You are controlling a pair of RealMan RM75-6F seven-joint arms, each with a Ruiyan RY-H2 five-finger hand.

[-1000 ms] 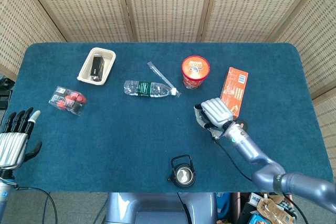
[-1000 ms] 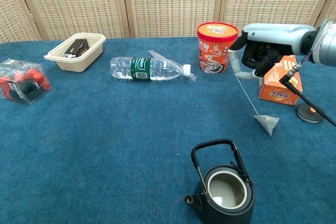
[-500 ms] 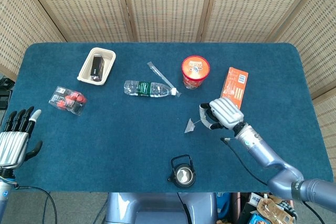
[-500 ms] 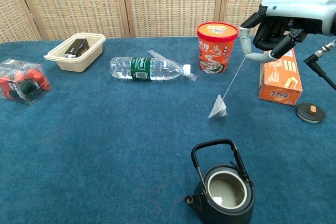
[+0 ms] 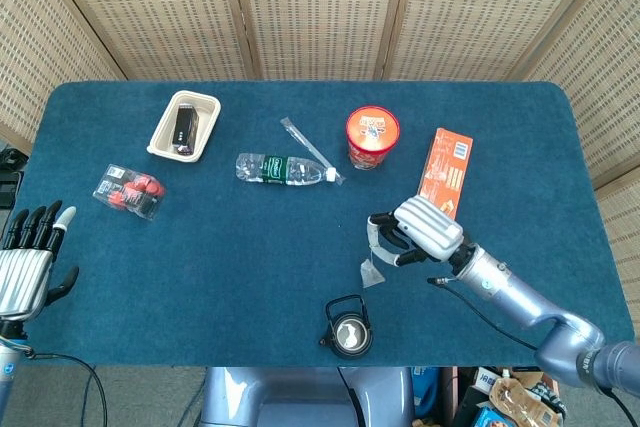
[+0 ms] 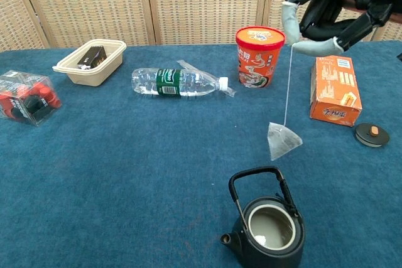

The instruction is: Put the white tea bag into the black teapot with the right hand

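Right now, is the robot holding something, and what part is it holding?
Yes. The right hand pinches the string of the white tea bag at its top end, so the bag dangles above the table, short of the black teapot. The left hand holds nothing.

table [image 6: 125,167]: covered in deep blue cloth
tea bag [image 6: 282,140]: translucent white, on a white string
teapot [image 6: 267,227]: black, pale inside
cup [image 6: 259,54]: red and orange, printed, red rim
box [image 6: 335,90]: orange with white print
bottle [image 6: 179,83]: clear, dark green label, white cap
tray [image 6: 90,61]: cream, a black item inside
right hand [image 6: 330,7]: black fingers, grey-tipped
left hand [image 5: 25,262]: silver, black fingers
screen [image 6: 201,4]: beige woven panels, tan frames
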